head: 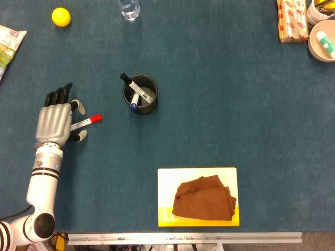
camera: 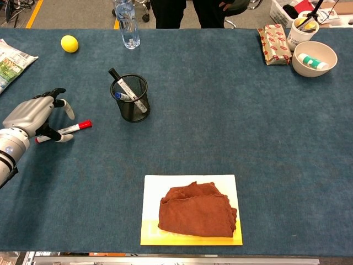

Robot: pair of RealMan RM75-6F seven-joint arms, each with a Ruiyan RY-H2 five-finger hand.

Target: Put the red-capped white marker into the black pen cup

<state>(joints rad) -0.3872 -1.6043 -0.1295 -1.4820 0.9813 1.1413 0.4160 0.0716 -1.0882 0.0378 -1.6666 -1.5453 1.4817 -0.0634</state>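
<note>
The red-capped white marker (head: 88,122) (camera: 70,128) lies flat on the blue table, its cap pointing right. My left hand (head: 54,122) (camera: 30,116) covers its rear end, palm down. The fingers are spread, with the thumb on the near side of the barrel and a finger on the far side. I see no firm grip on it. To the right stands the black mesh pen cup (head: 140,95) (camera: 131,100), holding a black-capped marker and a blue-capped one. My right hand shows in neither view.
A yellow ball (head: 60,16) and a water bottle (head: 129,8) sit at the far left. A yellow board (head: 165,178) with a brown cloth lies near the front edge. A bowl (head: 320,43) and a wrapped packet (head: 291,20) are at the far right.
</note>
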